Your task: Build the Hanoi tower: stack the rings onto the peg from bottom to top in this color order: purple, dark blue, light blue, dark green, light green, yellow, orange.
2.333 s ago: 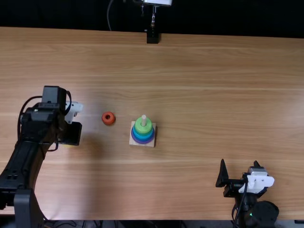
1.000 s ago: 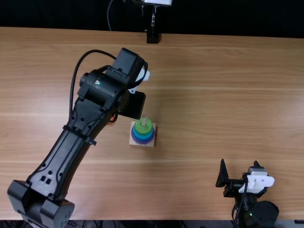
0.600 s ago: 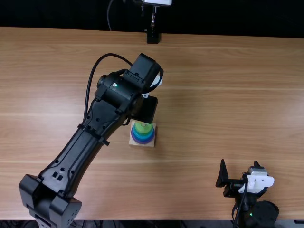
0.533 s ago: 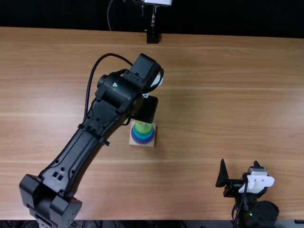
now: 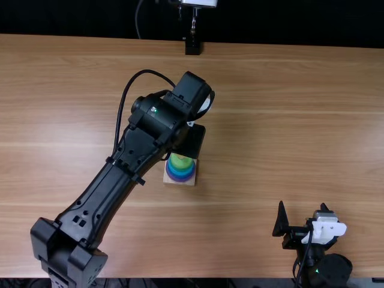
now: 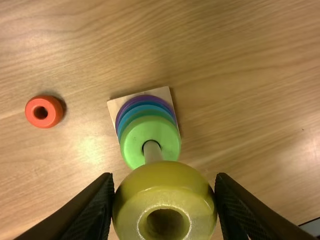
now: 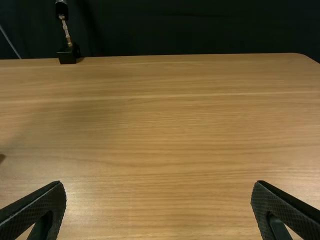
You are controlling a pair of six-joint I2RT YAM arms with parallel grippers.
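Right over the peg (image 6: 153, 153), more or less, the yellow ring (image 6: 142, 197) is being held by the left gripper (image 5: 191, 141). It's pinched between the two fingers, one on each side, with the hole facing the wrist camera. The peg's tip is hidden behind that ring in the left wrist view, so whether it's inside the hole can't be told.

The peg is set on a square wooden base (image 6: 163, 93), with rings stacked around it: purple ring (image 5: 180, 179) at the bottom, blue above that, light green ring (image 6: 132, 142) on top. In the top view the stack is partly covered by the left gripper. Orange ring (image 6: 52, 106) is seen lying flat on the table (image 5: 270, 120), apart from the base, hole up.

As for the right gripper (image 5: 302, 204), it's parked at the near edge on the right side, well apart from the stack. Its fingers are spread wide, with nothing pinched between them. At the table's far edge, a black stand (image 5: 192, 47) can be seen too.
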